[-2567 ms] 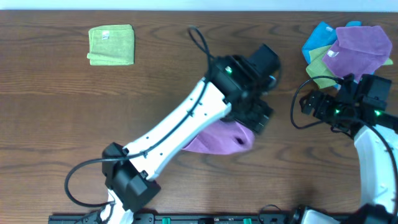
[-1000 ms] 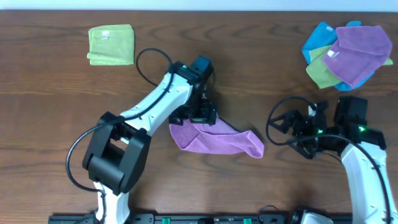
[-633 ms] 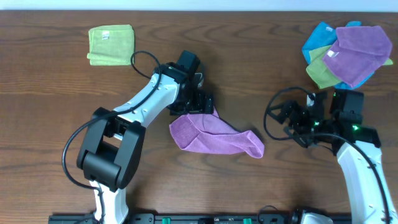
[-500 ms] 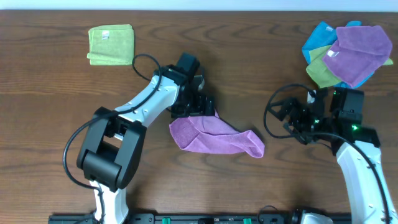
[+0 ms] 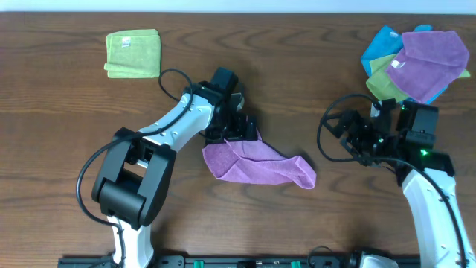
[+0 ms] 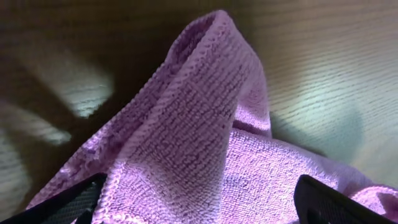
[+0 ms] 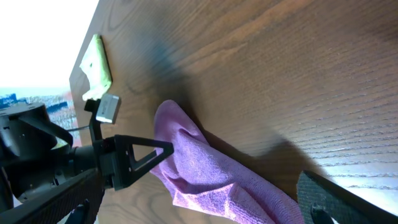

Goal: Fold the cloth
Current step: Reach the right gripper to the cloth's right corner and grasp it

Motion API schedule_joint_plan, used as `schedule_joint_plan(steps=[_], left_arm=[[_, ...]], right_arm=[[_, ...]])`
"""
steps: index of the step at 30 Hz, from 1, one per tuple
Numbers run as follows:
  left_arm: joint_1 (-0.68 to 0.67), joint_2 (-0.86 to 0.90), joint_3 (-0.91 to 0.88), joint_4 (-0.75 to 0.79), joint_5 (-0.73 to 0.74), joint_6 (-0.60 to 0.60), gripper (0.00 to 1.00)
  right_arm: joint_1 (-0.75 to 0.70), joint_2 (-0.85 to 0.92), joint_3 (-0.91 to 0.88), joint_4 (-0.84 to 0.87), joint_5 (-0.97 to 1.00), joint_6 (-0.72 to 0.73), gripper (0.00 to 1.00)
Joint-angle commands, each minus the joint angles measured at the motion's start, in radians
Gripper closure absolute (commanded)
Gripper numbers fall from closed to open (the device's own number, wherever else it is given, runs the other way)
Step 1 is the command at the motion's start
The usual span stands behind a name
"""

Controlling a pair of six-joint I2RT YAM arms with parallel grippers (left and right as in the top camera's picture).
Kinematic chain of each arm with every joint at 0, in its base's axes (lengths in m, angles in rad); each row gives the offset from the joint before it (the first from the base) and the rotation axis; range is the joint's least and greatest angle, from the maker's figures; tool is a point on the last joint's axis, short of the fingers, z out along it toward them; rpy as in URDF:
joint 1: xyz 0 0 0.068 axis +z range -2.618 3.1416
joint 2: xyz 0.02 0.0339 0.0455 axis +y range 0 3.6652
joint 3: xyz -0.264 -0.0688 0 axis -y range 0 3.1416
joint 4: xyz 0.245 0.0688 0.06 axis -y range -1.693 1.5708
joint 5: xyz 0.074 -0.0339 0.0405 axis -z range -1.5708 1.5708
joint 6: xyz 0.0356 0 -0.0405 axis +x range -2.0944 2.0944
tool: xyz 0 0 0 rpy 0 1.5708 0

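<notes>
On the table (image 5: 297, 89), the cloth (image 5: 256, 161) lies just below the centre of the overhead view, with the left gripper (image 5: 239, 134) over its upper left edge, the right gripper (image 5: 353, 139) apart to its right, a folded cloth (image 5: 133, 53) at upper left and a pile of cloths (image 5: 416, 63) at upper right.

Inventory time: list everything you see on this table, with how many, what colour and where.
crumpled orchid-purple microfibre cloth: one, pinkish-purple, table centre
folded lime-green cloth: one, lime-green, upper left of the overhead view
violet cloth with a white tag: one, bluish violet, on top of the upper right pile
blue cloth: at least one, bright blue, in that pile
green cloth: one, yellow-green, in that pile
wooden table: one, dark brown
left gripper: one, black, open, over the orchid cloth's upper left edge
right gripper: one, black, open, right of that cloth, apart from it
</notes>
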Motion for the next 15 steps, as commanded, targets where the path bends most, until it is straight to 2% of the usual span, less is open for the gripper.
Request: schedule_joint_plan(steps=[1,3,4,5,7,10,15], left_arm=[[0.002,-0.007,-0.016,-0.004,-0.044,-0.006,0.0],[0.002,-0.007,-0.017,-0.005,-0.04,-0.006,0.23],[0.002,-0.007,-0.017,-0.004,-0.042,-0.018,0.79],[0.002,-0.007,-0.017,-0.003,-0.041,-0.024,0.83],[0.002,-0.007,-0.017,-0.003,-0.041,-0.033,0.8],[0.002,-0.007,-0.017,-0.002,-0.04,-0.053,0.94],[0.002,-0.007,-0.017,0.0,-0.041,-0.055,0.94]], right_arm=[[0.008,-0.005,0.0,0.003,-0.008,0.009,0.01],[0.008,-0.005,0.0,0.003,-0.008,0.009,0.01],[0.008,-0.005,0.0,0.003,-0.007,0.009,0.01],[0.008,-0.005,0.0,0.003,-0.008,0.009,0.01],[0.008,-0.005,0.0,0.003,-0.007,0.008,0.01],[0.008,-0.005,-0.001,0.003,-0.007,0.008,0.01],[0.008,-0.005,0.0,0.003,-0.007,0.008,0.01]])
